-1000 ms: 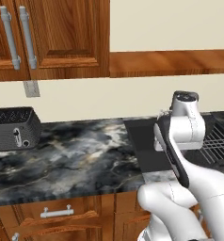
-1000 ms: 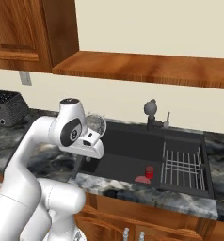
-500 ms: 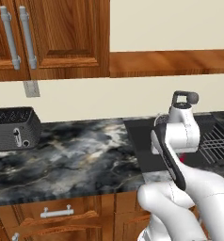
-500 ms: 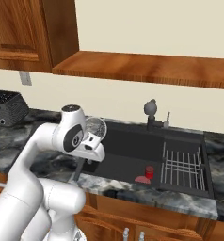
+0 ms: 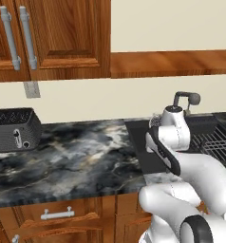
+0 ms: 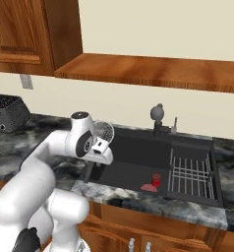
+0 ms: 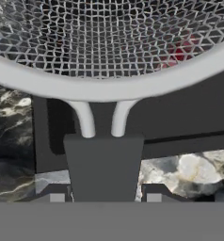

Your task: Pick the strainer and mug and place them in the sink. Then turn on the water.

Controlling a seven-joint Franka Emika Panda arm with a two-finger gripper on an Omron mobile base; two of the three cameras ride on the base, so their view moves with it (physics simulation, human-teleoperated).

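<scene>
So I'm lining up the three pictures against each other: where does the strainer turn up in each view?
Left base view: hidden behind the arm; I cannot pick it out.
Right base view: the strainer sits left of centre, at the arm's wrist, above the sink's left end.
Hand view: its mesh bowl spans the top, handle running down to the end effector.
Shared landmark: the sink.

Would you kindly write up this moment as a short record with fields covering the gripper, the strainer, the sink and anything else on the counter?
gripper: shut on the strainer's handle
strainer: held in the air at the sink's left edge; mesh bowl ahead of the fingers in the hand view
sink: black basin, a small red thing on its floor, wire rack at right
faucet: no water running
toaster: dark, on the counter at far left
</scene>
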